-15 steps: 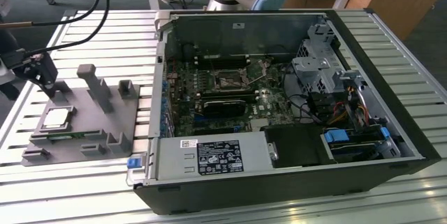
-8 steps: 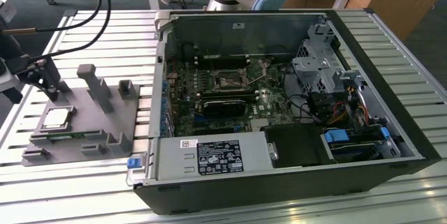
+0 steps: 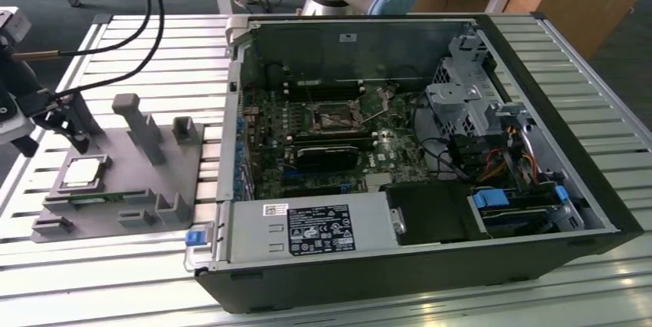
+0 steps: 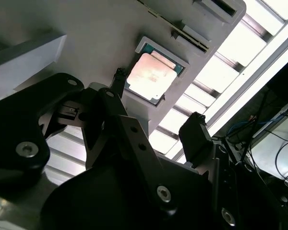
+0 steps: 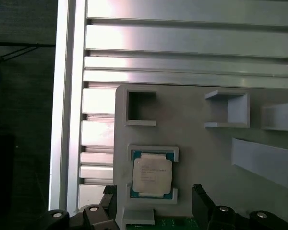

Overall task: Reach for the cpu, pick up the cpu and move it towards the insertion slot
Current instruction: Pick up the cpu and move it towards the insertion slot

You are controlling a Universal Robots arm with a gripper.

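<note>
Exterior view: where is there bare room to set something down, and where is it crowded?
Free: table slats nearer the camera than the grey fixture plate, and slats beyond it. Crowded: the plate around the cpu, near the open tool, and inside the computer case.

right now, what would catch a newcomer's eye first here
The open computer case dominates the exterior view, its circuit board laid bare with the insertion slot near the middle. On the exterior view's left, the cpu lies shiny in a grey holder tray. In the first wrist view the gripper hangs over it, fingers spread to either side, not holding it.
</note>
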